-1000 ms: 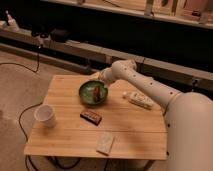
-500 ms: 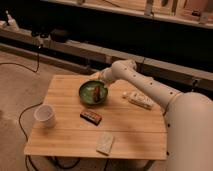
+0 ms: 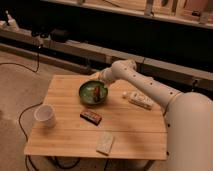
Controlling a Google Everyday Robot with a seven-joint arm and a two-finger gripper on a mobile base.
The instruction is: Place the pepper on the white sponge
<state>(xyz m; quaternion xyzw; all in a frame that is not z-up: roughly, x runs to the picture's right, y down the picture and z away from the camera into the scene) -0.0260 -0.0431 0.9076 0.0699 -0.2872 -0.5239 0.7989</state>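
Note:
The pepper (image 3: pixel 95 93) is a small reddish-orange piece lying inside the green bowl (image 3: pixel 85 95) at the middle back of the wooden table (image 3: pixel 65 140). My gripper (image 3: pixel 98 80) is at the end of the white arm, over the bowl's far right rim, just above and behind the pepper. The white sponge (image 3: pixel 105 144) is a pale flat block lying near the table's front edge, well in front of the bowl and apart from the gripper.
A flat dark brown bar (image 3: pixel 91 116) lies between the bowl and the sponge. A white cup (image 3: pixel 45 115) stands at the left. A long white remote-like object (image 3: pixel 139 100) lies to the right of the bowl, under my arm. Cables run on the floor at the left.

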